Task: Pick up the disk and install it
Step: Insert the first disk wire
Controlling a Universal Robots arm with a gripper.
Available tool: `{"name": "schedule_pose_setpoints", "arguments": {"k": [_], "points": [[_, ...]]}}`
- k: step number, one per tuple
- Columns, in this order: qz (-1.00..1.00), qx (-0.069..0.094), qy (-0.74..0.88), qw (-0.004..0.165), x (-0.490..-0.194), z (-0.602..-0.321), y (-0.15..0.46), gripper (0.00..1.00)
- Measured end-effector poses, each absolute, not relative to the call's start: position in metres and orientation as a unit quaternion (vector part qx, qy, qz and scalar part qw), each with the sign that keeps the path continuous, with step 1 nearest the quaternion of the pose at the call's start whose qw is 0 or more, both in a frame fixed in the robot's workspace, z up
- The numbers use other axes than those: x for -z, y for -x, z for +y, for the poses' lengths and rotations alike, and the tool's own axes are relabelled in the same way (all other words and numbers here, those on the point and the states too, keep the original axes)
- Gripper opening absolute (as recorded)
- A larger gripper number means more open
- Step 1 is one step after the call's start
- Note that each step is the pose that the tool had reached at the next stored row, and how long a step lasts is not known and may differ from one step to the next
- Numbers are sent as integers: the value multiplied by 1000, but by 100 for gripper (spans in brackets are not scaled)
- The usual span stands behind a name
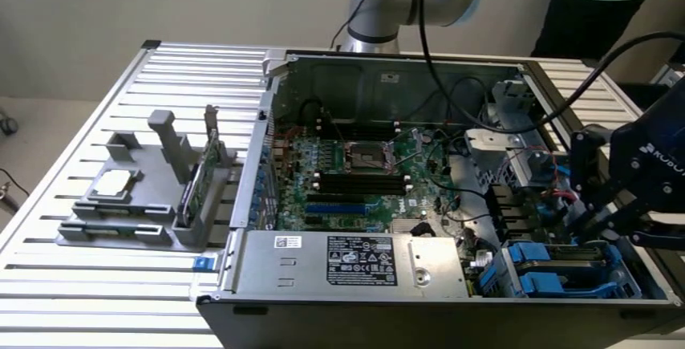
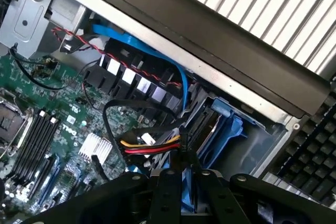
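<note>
The disk point(image 1: 573, 254) stands edgewise in the drive bay point(image 1: 634, 278) at the case's front corner, on the exterior view's right. Its blue rails point(image 2: 223, 129) frame a grey metal face point(image 2: 211, 124) in the wrist view. My black gripper point(image 1: 599, 233) hangs right over that bay. In the wrist view the gripper point(image 2: 185, 182) has its two fingers point(image 2: 169, 192) close together, with the black plug of the coloured cables between them. The fingertips themselves are in view at the plug, where the cables end.
The open computer case point(image 1: 268, 124) holds a green motherboard point(image 1: 364, 164) and a labelled power supply point(image 1: 354, 261). Yellow, red and black cables point(image 2: 152, 142) lie beside the bay. A grey fixture point(image 1: 118, 229) carries a green card point(image 1: 198, 180) and a silver chip point(image 1: 115, 182). A person point(image 1: 599, 4) stands behind.
</note>
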State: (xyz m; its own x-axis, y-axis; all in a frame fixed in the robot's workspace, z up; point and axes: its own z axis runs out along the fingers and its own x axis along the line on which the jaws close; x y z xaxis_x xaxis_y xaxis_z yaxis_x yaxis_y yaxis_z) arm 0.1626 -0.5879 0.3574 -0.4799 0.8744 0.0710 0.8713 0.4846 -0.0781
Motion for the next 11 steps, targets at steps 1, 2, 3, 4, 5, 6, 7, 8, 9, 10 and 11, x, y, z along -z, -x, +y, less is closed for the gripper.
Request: {"name": "schedule_pose_setpoints", "arguments": {"k": [1, 2, 3, 4, 5, 6, 7, 8, 9, 10, 11], "points": [[-855, -15, 515, 51, -357, -588, -163, 17], [-851, -15, 523, 51, -357, -588, -163, 17], [-846, -14, 530, 51, -357, -588, -163, 17], [-841, -14, 538, 51, -357, -588, -163, 17], [-836, -13, 546, 51, -356, -588, -163, 17], [-831, -13, 554, 51, -356, -588, -163, 17], [-826, -12, 561, 51, -356, -588, -163, 17], [-821, -12, 569, 51, -356, -588, -163, 17], [-816, -11, 576, 52, -355, -588, -163, 17], [-811, -11, 583, 52, -355, -588, -163, 17], [-805, -11, 591, 52, -355, -588, -163, 17]]}}
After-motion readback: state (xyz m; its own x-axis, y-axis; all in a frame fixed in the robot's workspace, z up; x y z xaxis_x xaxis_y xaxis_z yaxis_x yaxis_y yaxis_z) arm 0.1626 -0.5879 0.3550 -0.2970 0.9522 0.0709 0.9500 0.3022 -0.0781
